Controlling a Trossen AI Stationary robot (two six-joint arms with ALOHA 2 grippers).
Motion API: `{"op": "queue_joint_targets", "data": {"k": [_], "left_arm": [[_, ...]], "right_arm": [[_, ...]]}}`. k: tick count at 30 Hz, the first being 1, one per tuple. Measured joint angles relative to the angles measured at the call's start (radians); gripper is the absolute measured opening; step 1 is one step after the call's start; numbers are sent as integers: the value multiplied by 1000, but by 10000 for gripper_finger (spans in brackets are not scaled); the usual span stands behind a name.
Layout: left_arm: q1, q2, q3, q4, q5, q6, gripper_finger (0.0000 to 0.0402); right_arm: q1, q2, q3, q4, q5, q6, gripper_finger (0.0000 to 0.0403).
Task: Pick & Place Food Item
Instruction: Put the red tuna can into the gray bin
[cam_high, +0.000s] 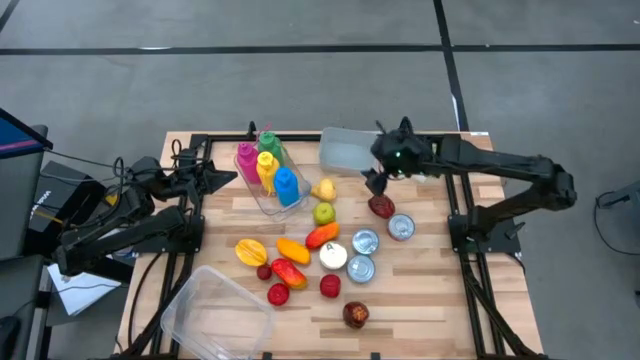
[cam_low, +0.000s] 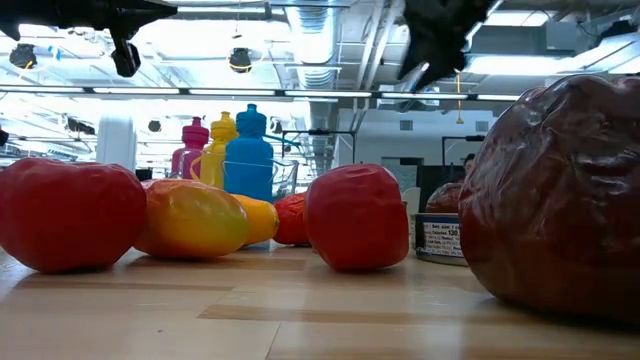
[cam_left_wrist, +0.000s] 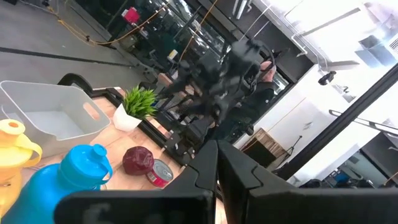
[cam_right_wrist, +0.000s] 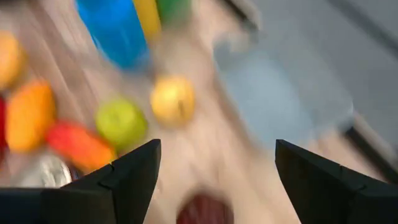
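Food items lie across the middle of the wooden table (cam_high: 420, 300). A dark red fruit (cam_high: 381, 206) rests on the boards just nearer than my right gripper (cam_high: 377, 181). That gripper hangs open above the table beside the white bin (cam_high: 345, 150) and holds nothing. In the right wrist view its fingers stand wide apart, with the dark red fruit (cam_right_wrist: 202, 211) below them, a yellow fruit (cam_right_wrist: 173, 99) and a green apple (cam_right_wrist: 121, 121) farther off. My left gripper (cam_left_wrist: 217, 168) is shut and empty, raised at the table's left side (cam_high: 225, 178).
Three cans (cam_high: 365, 241) stand near the red fruit. A clear tray of coloured bottles (cam_high: 268, 175) stands at the far middle. A clear plastic tub (cam_high: 215, 315) lies at the near left. Orange, yellow and red produce (cam_high: 292, 250) fills the centre.
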Motion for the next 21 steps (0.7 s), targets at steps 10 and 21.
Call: {"op": "queue_joint_targets", "data": {"k": [10,21], "left_arm": [[0,0,0,0,5,0,0],[0,0,0,0,8,0,0]], "right_arm": [[187,64,-85,-337,-15,275,306],[245,60,-379,-283,-290,401,349]]}}
